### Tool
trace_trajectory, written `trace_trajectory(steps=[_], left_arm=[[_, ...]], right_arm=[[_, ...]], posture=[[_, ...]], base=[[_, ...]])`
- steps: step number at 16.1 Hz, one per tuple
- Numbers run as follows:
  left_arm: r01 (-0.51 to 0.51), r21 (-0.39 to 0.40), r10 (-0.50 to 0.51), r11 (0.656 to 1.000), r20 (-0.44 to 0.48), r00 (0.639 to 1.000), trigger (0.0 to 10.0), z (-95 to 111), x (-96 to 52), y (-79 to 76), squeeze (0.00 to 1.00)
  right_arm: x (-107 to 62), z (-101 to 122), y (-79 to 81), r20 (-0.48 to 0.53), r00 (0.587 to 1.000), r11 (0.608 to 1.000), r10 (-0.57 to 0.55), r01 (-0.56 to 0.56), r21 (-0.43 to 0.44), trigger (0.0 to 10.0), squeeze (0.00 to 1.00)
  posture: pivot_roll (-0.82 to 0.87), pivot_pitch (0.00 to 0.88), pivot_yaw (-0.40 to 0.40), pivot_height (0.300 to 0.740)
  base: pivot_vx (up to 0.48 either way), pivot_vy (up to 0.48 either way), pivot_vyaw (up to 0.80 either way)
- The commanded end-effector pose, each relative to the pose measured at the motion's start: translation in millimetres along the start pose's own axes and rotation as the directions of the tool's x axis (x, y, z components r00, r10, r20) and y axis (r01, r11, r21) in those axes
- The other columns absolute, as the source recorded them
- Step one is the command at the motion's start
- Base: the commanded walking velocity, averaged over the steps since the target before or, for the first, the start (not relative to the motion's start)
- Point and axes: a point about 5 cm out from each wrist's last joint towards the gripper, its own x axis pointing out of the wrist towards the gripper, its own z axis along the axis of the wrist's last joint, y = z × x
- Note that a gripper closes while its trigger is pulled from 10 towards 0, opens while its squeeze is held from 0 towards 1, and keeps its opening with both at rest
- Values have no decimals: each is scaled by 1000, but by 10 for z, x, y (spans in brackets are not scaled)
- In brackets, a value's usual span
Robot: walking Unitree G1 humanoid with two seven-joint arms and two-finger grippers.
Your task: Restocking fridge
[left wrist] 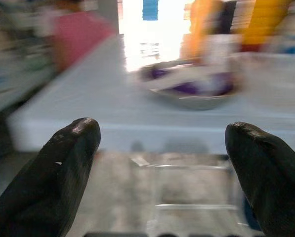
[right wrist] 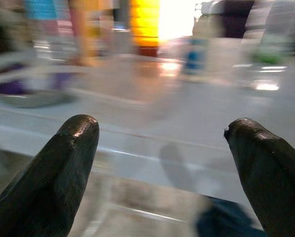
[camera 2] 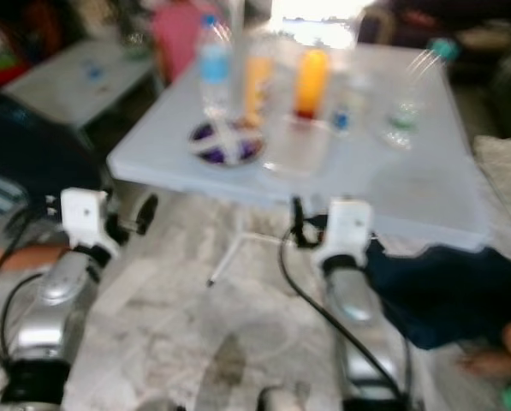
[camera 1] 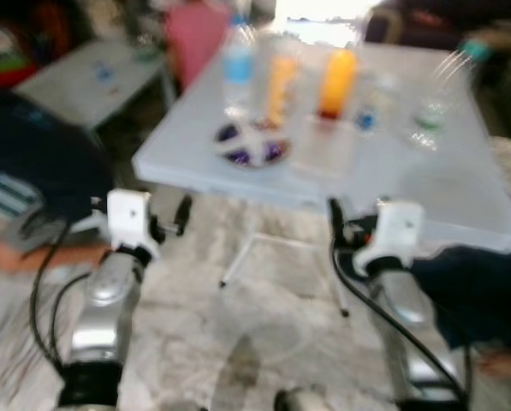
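The picture is blurred. A white folding table point(camera 1: 443, 197) stands ahead. On it are a water bottle with a blue label point(camera 1: 238, 73), two orange drink bottles point(camera 1: 337, 81) point(camera 1: 281, 86), a small clear bottle point(camera 1: 368, 107), a clear bottle with a green label point(camera 1: 430, 107) and a bowl of purple packets point(camera 1: 251, 145). My left gripper point(camera 1: 174, 221) point(left wrist: 162, 143) is open just short of the table's front edge, facing the bowl point(left wrist: 191, 89). My right gripper point(camera 1: 341, 227) point(right wrist: 162, 138) is open too, at the front edge and a little above the tabletop. Neither holds anything.
A second white table point(camera 1: 92, 77) stands at the back left, with a person in a pink top point(camera 1: 195, 30) beside it. A person in dark clothes point(camera 1: 32, 171) is close on my left. A person in dark blue clothes is at the right. The table's white legs point(camera 1: 255, 253) stand on the marbled floor.
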Motion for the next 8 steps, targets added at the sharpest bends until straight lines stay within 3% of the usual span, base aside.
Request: trace_trajectory(steps=[1,4,8], left_arm=[[1,10,-1,1000,6,1000,10000,38,3,39,0],[19,21,-19,1000,3,1000,10000,73,7,87,0],[-9,34,9,999,16,1000,10000,134,-23,206,0]], right_arm=[[-7,66,-11,25,999,1000,-22,22,14,10000,0],[-41,108,-75,38,996,997,-76,75,28,10000,0],[-31,45,-43,11,998,997,-61,61,44,10000,0]], posture=[[-31,79,29,740],[-28,82,49,740],[-1,82,38,740]], base=[[262,0,-788],[277,0,-717],[346,0,0]])
